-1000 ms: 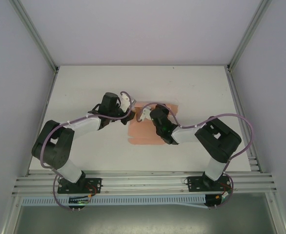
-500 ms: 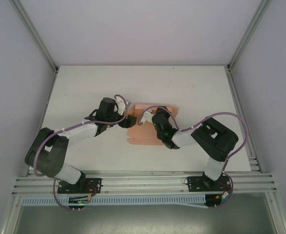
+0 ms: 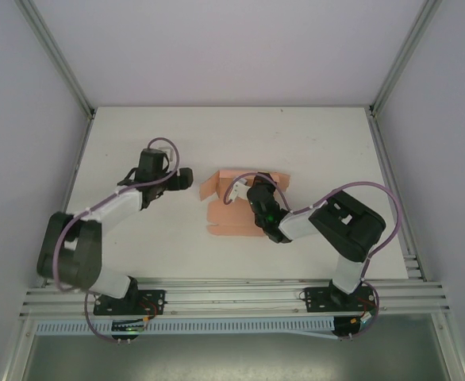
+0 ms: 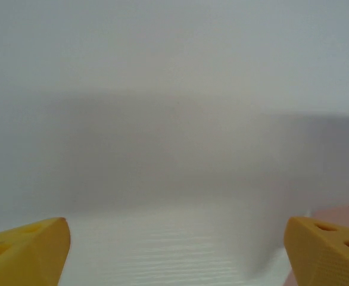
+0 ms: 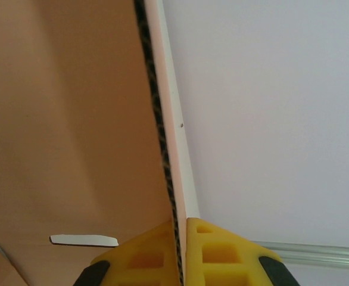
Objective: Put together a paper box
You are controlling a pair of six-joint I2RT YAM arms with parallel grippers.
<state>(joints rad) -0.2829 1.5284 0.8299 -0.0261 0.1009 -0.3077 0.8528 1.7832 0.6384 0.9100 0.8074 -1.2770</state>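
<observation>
The paper box (image 3: 226, 217) lies mid-surface, mostly flat, with a few flaps raised. The right gripper (image 5: 180, 253) pinches one upright panel; the left gripper (image 3: 182, 179) stands open, apart toward the left edge. Most folding is yet to do.

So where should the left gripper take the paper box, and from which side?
Probably the upturned flap of the paper box, approached from the robot's left. It stands up off the table, so its thin edge should fit inside the open left gripper, which it faces. The right gripper pinches a panel further right.
</observation>
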